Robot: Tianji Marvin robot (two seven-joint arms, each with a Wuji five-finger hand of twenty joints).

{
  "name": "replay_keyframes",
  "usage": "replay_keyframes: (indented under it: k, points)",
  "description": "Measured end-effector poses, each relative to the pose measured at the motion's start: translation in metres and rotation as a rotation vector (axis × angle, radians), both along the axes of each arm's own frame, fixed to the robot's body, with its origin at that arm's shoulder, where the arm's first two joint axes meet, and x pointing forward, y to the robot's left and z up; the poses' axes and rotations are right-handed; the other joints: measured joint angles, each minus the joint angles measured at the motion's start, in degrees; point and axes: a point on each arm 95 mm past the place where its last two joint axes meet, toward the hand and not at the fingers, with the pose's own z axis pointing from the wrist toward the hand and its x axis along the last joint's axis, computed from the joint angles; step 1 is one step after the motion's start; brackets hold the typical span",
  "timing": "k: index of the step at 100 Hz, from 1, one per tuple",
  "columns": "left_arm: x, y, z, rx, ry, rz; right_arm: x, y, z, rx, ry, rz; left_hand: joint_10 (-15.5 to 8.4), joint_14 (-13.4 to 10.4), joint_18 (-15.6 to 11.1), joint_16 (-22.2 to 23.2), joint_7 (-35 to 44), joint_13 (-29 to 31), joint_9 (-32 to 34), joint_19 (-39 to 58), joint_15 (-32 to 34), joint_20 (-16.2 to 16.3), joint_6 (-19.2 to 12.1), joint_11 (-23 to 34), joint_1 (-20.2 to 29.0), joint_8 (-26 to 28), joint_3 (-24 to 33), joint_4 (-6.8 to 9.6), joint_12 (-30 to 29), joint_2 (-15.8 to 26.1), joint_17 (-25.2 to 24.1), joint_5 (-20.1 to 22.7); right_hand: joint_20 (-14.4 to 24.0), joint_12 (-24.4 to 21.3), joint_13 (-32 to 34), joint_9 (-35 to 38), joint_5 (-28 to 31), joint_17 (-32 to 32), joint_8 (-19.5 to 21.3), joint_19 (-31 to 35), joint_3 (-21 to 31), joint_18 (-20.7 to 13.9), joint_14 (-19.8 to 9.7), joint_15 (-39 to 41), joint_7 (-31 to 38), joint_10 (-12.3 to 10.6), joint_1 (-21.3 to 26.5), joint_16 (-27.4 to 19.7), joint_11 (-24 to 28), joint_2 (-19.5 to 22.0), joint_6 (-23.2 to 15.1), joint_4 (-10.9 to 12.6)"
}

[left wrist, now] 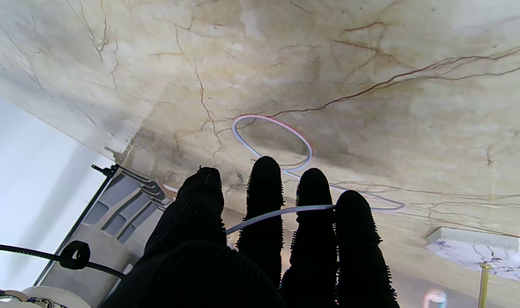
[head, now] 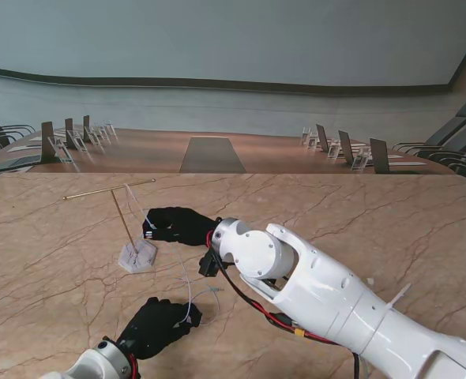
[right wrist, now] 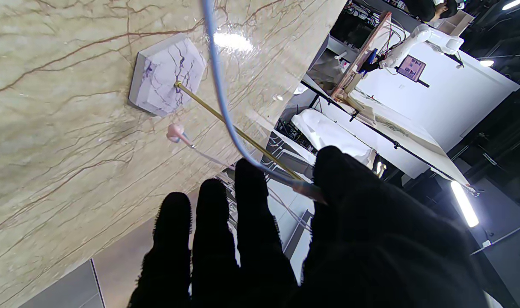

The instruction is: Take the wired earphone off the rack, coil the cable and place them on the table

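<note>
Black-gloved, the right hand (head: 179,225) reaches across the beige veined marble tabletop (head: 51,260) to just beside the rack, a thin brass T-shaped stand (head: 123,215) on a white hexagonal marble base (head: 137,257). In the right wrist view its thumb and forefinger (right wrist: 260,201) are held apart at the pale blue-white earphone cable (right wrist: 219,85), while the other three fingers lie straight and slightly apart. From the hand the cable runs in a curve, passing in front of the brass post (right wrist: 238,132) in that view. A small pink earbud (right wrist: 174,132) hangs on a thin strand beside the base; whether it touches the tabletop cannot be told.

Nearer to me, the left hand (head: 158,325), also in a black glove, rests low over the tabletop. The left wrist view shows its four fingers (left wrist: 264,201) extended and close side by side, with the cable (left wrist: 281,212) lying across them; whether the thumb presses on it cannot be made out. Beyond the fingertips the cable forms one loose loop (left wrist: 271,141) lying on the marble. In the stand view a faint white strand (head: 193,296) runs between the two hands.
</note>
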Motion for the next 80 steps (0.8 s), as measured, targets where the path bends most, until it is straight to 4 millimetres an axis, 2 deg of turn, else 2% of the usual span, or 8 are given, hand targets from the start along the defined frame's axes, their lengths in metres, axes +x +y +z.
replay_keyframes:
  k: [20,28,36,55,57,69,80]
  points:
    - [0.000,0.003,0.002,-0.002,-0.019,0.001,-0.001,-0.003,-0.001,0.011,-0.018,0.003,-0.14,-1.73,0.00,-6.02,-4.69,-2.07,-3.94,-7.91,-6.81,-4.12,0.72,-2.53,-4.18,-5.06,-0.76,0.00,-14.70,-3.64,-2.71,-0.65,-1.41,0.43,2.43,6.65,6.56,0.60,2.53,2.99,9.46,0.00,0.17,0.50,-2.71,1.01,-1.90,-0.07,0.01,-5.53,4.53,-0.11]
    - [0.001,0.006,0.002,0.008,-0.024,0.004,-0.001,-0.004,-0.002,0.008,-0.018,0.005,-0.15,-1.82,0.00,-6.88,-6.82,-3.05,-5.54,-9.65,-8.22,-4.98,0.96,-2.89,-7.19,-6.83,-0.76,0.00,-16.92,-3.73,-3.33,-0.65,-2.01,0.43,3.69,8.81,9.10,0.89,4.01,4.08,12.10,0.00,0.70,1.27,-4.65,1.54,-3.04,-0.12,-0.02,-7.08,5.07,-0.01]
    - [0.000,0.008,0.002,0.005,-0.029,0.013,-0.002,-0.004,-0.003,0.005,-0.018,0.008,-0.16,-1.96,0.00,-8.21,-10.69,-3.71,-6.42,-11.21,-10.14,-5.31,2.53,-4.12,-10.77,-8.76,-0.76,0.00,-18.79,-3.75,-3.94,-0.65,-2.58,0.43,4.69,10.03,10.68,1.22,4.70,4.79,14.31,0.00,0.92,1.19,-5.51,1.90,-3.60,-0.29,-0.05,-8.27,5.86,0.06]
    - [-0.002,0.014,0.004,-0.004,-0.042,0.039,-0.006,-0.005,-0.007,-0.021,-0.014,0.026,-0.20,-3.77,-0.03,-14.61,-19.15,-6.66,-10.59,-17.52,-17.83,-7.63,5.60,-9.72,-19.71,-11.77,-1.08,0.05,-24.65,-0.70,-5.12,-0.65,-2.69,0.43,5.22,11.23,11.35,1.25,5.58,5.60,15.15,0.00,1.13,1.62,-5.77,2.00,-3.63,-0.56,-0.06,-8.49,6.82,0.12]
    - [-0.002,0.015,0.004,-0.006,-0.043,0.042,-0.006,-0.006,-0.007,-0.024,-0.014,0.026,-0.20,-4.05,-0.03,-15.06,-19.46,-6.92,-11.15,-18.22,-18.22,-7.82,5.67,-10.09,-20.67,-12.24,-0.69,0.06,-24.76,-0.68,-5.13,-0.65,-2.73,0.43,5.22,11.23,11.35,1.25,5.90,5.66,15.17,0.00,1.14,1.63,-5.77,2.01,-3.64,-0.56,-0.06,-8.50,7.04,0.74]
    - [-0.002,0.021,0.005,-0.026,-0.042,0.067,-0.009,-0.008,-0.011,-0.035,-0.013,0.024,-0.21,-4.36,-0.05,-16.85,-22.04,-7.54,-11.78,-21.69,-21.44,-8.83,6.38,-11.99,-23.40,-13.09,-0.71,0.06,-26.84,0.60,-5.14,-0.65,-3.88,0.43,5.76,11.80,12.59,1.26,7.85,6.79,16.46,0.00,1.32,1.76,-6.72,2.32,-3.68,-0.56,-0.06,-9.48,7.77,0.74]
    - [-0.002,0.027,0.006,-0.038,-0.062,0.095,-0.012,-0.010,-0.014,-0.044,-0.013,0.024,-0.21,-4.93,-0.06,-18.81,-23.24,-8.09,-12.54,-23.89,-23.65,-9.22,6.48,-13.39,-23.69,-13.91,-0.79,0.06,-28.32,1.22,-5.16,-0.65,-4.00,0.43,5.76,12.25,13.13,1.37,8.57,7.33,17.45,0.00,1.35,2.32,-6.83,2.85,-3.68,-0.57,-0.02,-10.16,8.45,0.74]
